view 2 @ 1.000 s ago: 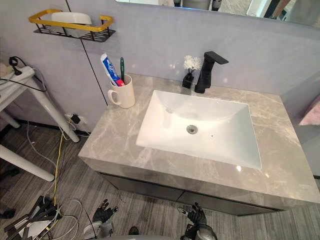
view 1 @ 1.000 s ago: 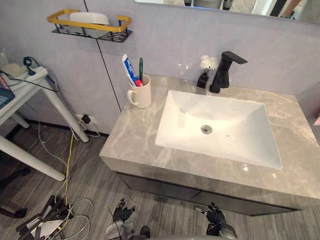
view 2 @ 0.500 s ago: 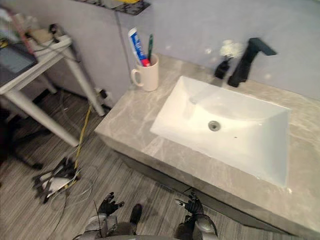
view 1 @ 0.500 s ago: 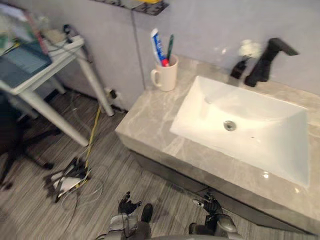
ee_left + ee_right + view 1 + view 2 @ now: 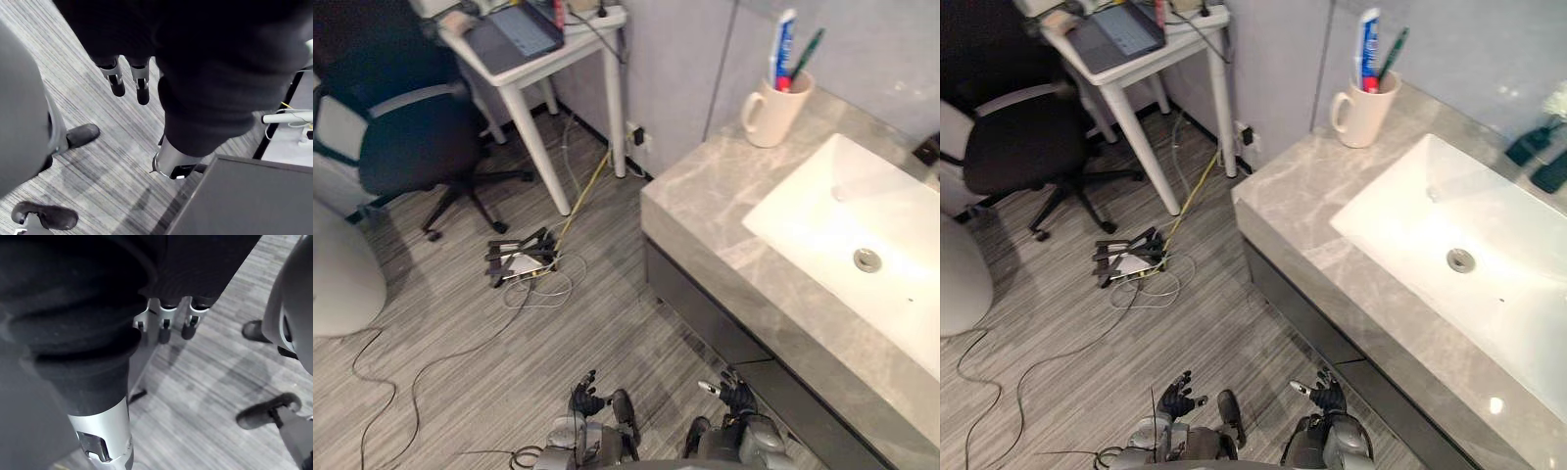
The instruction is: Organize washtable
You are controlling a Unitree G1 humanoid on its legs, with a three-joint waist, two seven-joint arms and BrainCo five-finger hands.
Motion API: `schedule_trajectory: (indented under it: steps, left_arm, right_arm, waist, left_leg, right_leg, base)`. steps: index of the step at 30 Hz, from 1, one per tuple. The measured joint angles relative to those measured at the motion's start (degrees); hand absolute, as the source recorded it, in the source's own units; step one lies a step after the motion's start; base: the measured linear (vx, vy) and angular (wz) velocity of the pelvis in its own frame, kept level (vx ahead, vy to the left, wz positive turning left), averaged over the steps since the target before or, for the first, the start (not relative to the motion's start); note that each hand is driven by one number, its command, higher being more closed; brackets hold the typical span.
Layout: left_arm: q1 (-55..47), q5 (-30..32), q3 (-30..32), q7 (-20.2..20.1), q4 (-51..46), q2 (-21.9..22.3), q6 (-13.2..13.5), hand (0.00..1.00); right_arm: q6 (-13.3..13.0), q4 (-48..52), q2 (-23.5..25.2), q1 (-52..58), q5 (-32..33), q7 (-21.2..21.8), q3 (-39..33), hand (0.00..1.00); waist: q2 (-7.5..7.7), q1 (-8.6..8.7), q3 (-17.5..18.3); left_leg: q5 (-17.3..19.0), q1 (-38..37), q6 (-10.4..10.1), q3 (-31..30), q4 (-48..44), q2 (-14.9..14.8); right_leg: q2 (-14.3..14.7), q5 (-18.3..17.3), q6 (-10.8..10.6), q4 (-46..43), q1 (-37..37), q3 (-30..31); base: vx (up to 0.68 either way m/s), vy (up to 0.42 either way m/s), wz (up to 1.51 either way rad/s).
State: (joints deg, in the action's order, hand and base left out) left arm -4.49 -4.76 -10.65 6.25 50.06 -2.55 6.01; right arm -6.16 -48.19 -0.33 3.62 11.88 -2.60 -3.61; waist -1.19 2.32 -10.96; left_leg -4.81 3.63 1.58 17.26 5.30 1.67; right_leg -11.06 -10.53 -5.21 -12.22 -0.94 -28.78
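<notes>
Office chair (image 5: pixel 413 132): standing on the grey plank floor at far left, its dark seat just beside the side worktop.
White side worktop (image 5: pixel 560 61): carrying an open laptop (image 5: pixel 514 31); a yellow cable (image 5: pixel 582 191) is trailing down from near its legs to a dark bundle of cables (image 5: pixel 522 262) on the floor.
Left robot hand (image 5: pixel 585 399): hanging low over the floor, fingers (image 5: pixel 117 82) straight and slightly spread, holding and touching nothing.
Right robot hand (image 5: pixel 736 394): hanging low just in front of the cabinet, fingers (image 5: pixel 164 329) loosely extended, gripping nothing.
Marble worktop (image 5: pixel 705 211): running diagonally along the right side, well apart from both hands.
Mug (image 5: pixel 773 110): standing upright at the marble worktop's rear left corner, holding a toothpaste tube (image 5: pixel 783 47) and a green toothbrush (image 5: pixel 809 54).
Basin (image 5: pixel 822 211): lying to the right of the mug, its drain (image 5: pixel 867 259) showing.
Change from the earlier frames: the camera is swinging to the robot's left, so the chair and laptop are coming into view; the mug is staying in its corner, and both hands are remaining low and open.
</notes>
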Motion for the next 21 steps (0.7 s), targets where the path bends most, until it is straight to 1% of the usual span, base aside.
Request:
schedule_trajectory:
  steps: [3,5,6,8,9,10,11,12,13,14,15,16,18,19,20,21]
  left_arm:
    - [-0.2,0.7,0.1,0.0,0.4,-1.3,0.1,0.00]
    - [-0.2,0.9,0.1,0.0,1.2,-2.0,0.2,0.00]
    - [-0.2,0.9,0.1,0.0,1.3,-2.2,0.2,0.00]
    - [-0.1,0.9,0.7,-0.1,1.3,-2.4,0.2,0.00]
    - [-0.1,0.9,1.4,-0.4,1.3,-2.5,0.1,0.00]
    - [0.1,0.9,1.9,-0.7,1.2,-2.7,0.1,0.00]
    - [0.0,0.8,2.3,-1.0,1.6,-2.8,0.2,0.00]
    - [0.1,0.7,2.9,-1.0,1.8,-3.1,0.1,0.00]
    - [0.1,0.6,3.4,-1.0,2.4,-2.8,0.1,0.00]
    - [0.3,0.5,4.4,-1.0,2.8,-2.3,0.1,0.00]
    - [0.4,0.3,4.8,-1.0,3.0,-2.2,0.0,0.00]
    - [0.6,0.2,5.3,-1.0,3.8,-2.3,-0.1,0.00]
    - [0.7,0.2,6.3,-1.0,4.9,-2.4,-0.5,0.00]
    - [0.7,0.2,6.5,-1.0,5.0,-2.3,-0.5,0.00]
    - [0.7,0.1,6.5,-1.0,5.2,-2.2,-0.5,0.00]
    - [0.8,-0.3,6.6,-1.0,5.3,-2.1,-0.4,0.00]
  right_arm:
    - [0.0,-1.0,0.0,-0.9,-0.1,-0.1,0.3,0.00]
    - [0.0,-1.2,0.0,-1.1,-0.4,-0.1,0.6,0.00]
    - [0.0,-1.6,0.0,-1.6,-0.6,-0.1,0.7,0.00]
    - [0.1,-2.3,0.0,-1.6,-0.6,-0.1,0.7,0.00]
    - [0.1,-2.2,0.0,-1.3,-0.6,0.0,0.8,0.00]
    - [0.1,-2.1,-0.1,-0.7,-0.6,0.0,0.7,0.00]
    - [0.0,-1.5,-0.4,0.5,-0.6,0.1,0.8,0.00]
    - [-0.1,-0.8,-0.5,0.5,-0.6,0.2,0.8,0.00]
    - [0.0,-0.7,-0.7,0.7,-0.7,0.4,0.7,0.00]
    - [0.1,-0.8,-1.2,0.2,-0.7,0.5,0.6,0.00]
    - [-0.1,-0.6,-1.4,0.0,-0.8,0.7,1.0,0.00]
    - [-0.1,-0.6,-1.8,-0.6,-0.7,0.9,1.7,0.00]
    - [-0.1,-0.4,-2.5,-1.0,-0.7,1.5,3.0,0.00]
    - [-0.2,-0.4,-2.8,-1.0,-0.7,1.6,3.2,0.00]
    - [-0.2,-0.1,-3.2,-1.0,-0.7,1.6,3.8,0.00]
    - [-0.3,0.3,-3.7,-0.7,-0.7,1.7,4.2,0.00]
  waist:
    - [0.11,-0.08,0.0]
    - [0.17,0.01,-0.1]
    - [0.22,0.02,-0.1]
    - [0.76,-0.01,-0.3]
    - [2.34,-0.02,-0.4]
    - [3.13,-0.04,-0.5]
    - [2.66,-0.02,-0.4]
    - [2.71,-0.15,-0.2]
    - [2.92,-0.08,-0.3]
    - [1.80,-0.07,-0.5]
    - [1.31,-0.08,-0.7]
    - [0.88,-0.09,-1.1]
    - [0.48,0.07,-1.5]
    - [0.16,-0.09,-1.8]
    - [0.23,-0.02,-1.9]
    - [0.48,0.09,-2.0]
  left_leg:
    - [-0.2,-0.8,0.3,-0.4,0.5,0.3]
    - [0.0,-0.8,0.1,-0.7,0.5,0.4]
    - [0.2,-0.8,0.2,-0.8,0.5,0.4]
    - [1.2,-0.3,1.4,-0.7,0.5,1.4]
    - [3.0,-0.3,1.7,-0.2,-0.6,2.9]
    - [4.2,0.4,3.0,0.0,-4.5,3.5]
    - [9.2,1.1,4.4,-0.7,-10.5,3.1]
    - [10.9,0.4,5.1,-2.9,-10.6,4.6]
    - [11.2,-1.4,6.3,-5.2,-8.9,5.6]
    - [11.3,-1.7,6.5,-6.6,-8.5,4.8]
    - [11.5,-1.7,6.7,-7.4,-8.6,4.0]
    - [11.7,-1.8,6.9,-8.8,-8.8,3.1]
    - [12.7,-3.5,6.4,-12.8,-9.1,2.0]
    - [13.3,-5.1,5.9,-14.9,-9.0,1.9]
    - [14.0,-7.1,5.3,-17.2,-8.6,1.8]
    - [14.6,-9.9,4.2,-20.7,-7.7,1.9]
  right_leg:
    - [0.1,0.7,0.3,0.7,1.2,-0.1]
    - [0.3,0.8,0.2,1.4,1.4,0.5]
    - [0.2,0.4,-0.3,1.6,1.5,0.7]
    - [-0.3,-1.0,-2.1,0.8,1.4,1.0]
    - [-2.2,-2.1,-3.4,-0.3,0.4,1.0]
    - [-3.5,-2.7,-4.3,-2.0,-0.2,1.4]
    - [-3.4,-5.0,-6.9,-5.3,-0.2,3.7]
    - [-3.2,-5.7,-5.7,-6.7,0.3,6.4]
    - [-3.5,-4.7,-3.8,-10.7,-1.0,9.0]
    - [-2.5,-5.8,-1.6,-15.0,-4.8,12.1]
    - [-0.8,-6.5,-0.4,-15.1,-6.1,13.6]
    - [1.3,-7.0,0.3,-15.6,-8.3,15.2]
    - [5.7,-6.9,0.3,-16.0,-12.6,18.2]
    - [7.3,-6.7,0.1,-15.8,-14.6,19.6]
    - [8.9,-6.2,-0.3,-15.5,-16.5,21.4]
    - [10.1,-4.1,-0.4,-14.8,-18.9,23.2]
  base:
    - [-0.09,0.043,0.08]
    - [-0.07,0.033,0.01]
    - [-0.05,0.027,0.08]
    - [-0.04,0.055,0.20]
    - [0.01,0.088,0.29]
    - [0.19,0.101,0.34]
    - [0.22,0.098,0.34]
    - [0.29,0.094,0.40]
    - [0.23,0.102,0.44]
    - [0.26,0.103,0.36]
    - [0.26,0.098,0.39]
    - [0.21,0.057,0.47]
    - [0.34,0.035,0.81]
    - [0.42,0.003,1.04]
    - [0.48,-0.025,1.35]
    - [0.48,-0.051,1.66]
